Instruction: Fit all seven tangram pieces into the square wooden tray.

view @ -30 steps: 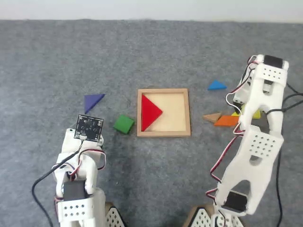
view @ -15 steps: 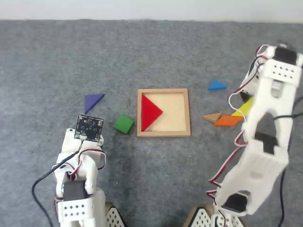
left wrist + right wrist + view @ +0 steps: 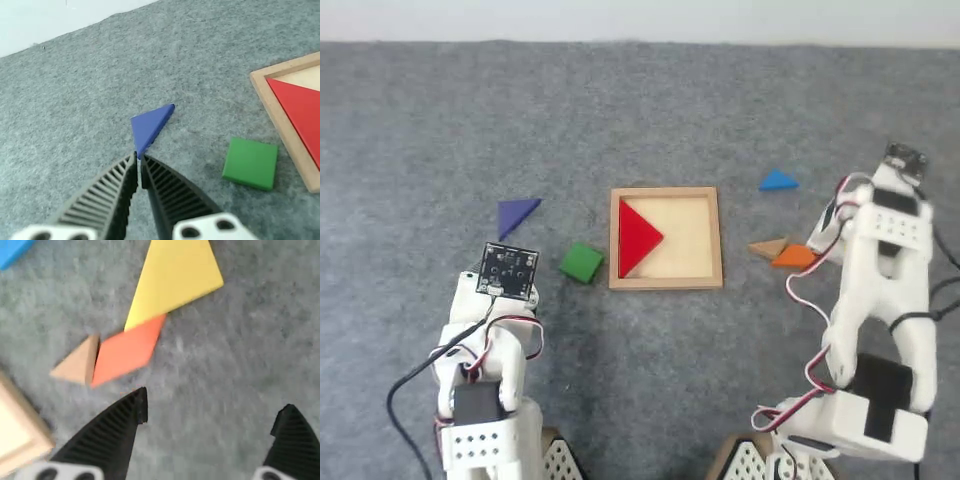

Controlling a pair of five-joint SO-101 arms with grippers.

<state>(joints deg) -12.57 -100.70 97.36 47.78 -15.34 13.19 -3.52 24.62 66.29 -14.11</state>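
R gripper is spread wide and empty, touching nothing. It hangs low over the carpet just beside the orange parallelogram. The small tan triangle seems to touch one end of that piece, and the big yellow triangle meets the other. Step in hand looks like the approach for pick no. 2: only the red triangle lies in the square wooden tray, w/ six pcs outside. Next move prob. calls for centring the jaws over one piece, then dropping and closing w/o nudging its neighbours. L gripper is clenched on nothing, tips pointed toward the dark blue triangle. The green square sits near the tray.
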